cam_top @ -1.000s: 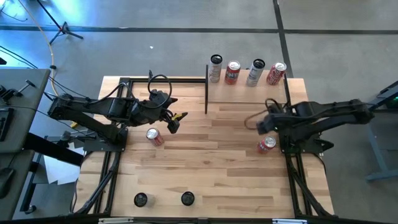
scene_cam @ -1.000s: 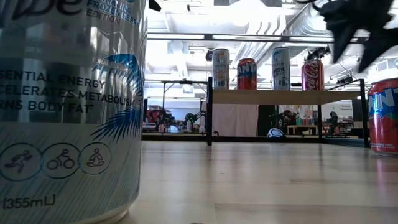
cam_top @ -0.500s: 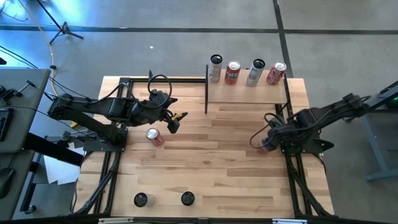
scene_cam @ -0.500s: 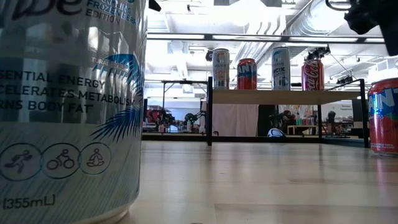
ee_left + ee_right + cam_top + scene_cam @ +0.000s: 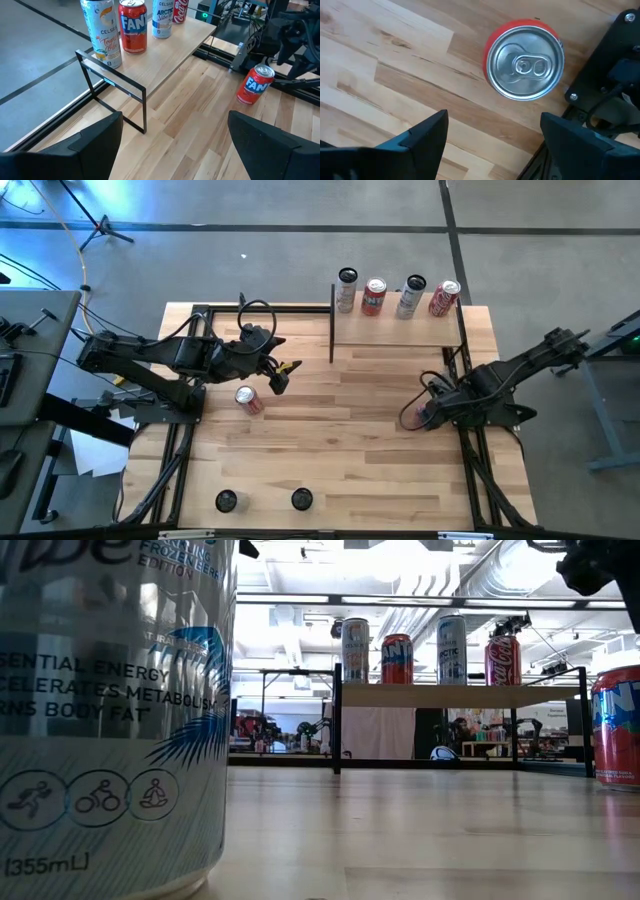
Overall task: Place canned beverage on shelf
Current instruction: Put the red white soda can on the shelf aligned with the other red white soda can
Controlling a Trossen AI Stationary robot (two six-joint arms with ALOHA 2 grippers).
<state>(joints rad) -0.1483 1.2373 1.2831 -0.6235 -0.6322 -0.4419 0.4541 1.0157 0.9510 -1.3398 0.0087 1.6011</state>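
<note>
A red Fanta can [image 5: 525, 65] stands upright on the tabletop at the right; it also shows in the left wrist view [image 5: 256, 84] and at the right edge of the low view [image 5: 618, 725]. My right gripper [image 5: 492, 145] is open and points down just above it, the can top ahead of the fingers and not between them; in the high view the gripper [image 5: 422, 414] covers most of the can. The shelf [image 5: 395, 332] stands at the far right with several cans on it. My left gripper [image 5: 277, 372] is open and empty, left of centre.
A second red can [image 5: 247, 399] sits on the table near my left gripper. Two dark-topped cans [image 5: 226, 500] [image 5: 301, 498] stand near the front edge; one silver can [image 5: 110, 710] fills the low view's left. Cans line the shelf's far edge [image 5: 132, 25].
My right gripper has moved toward the table's near edge and down, tipping to point straight down over the red Fanta can at the right. The can has stayed where it was.
</note>
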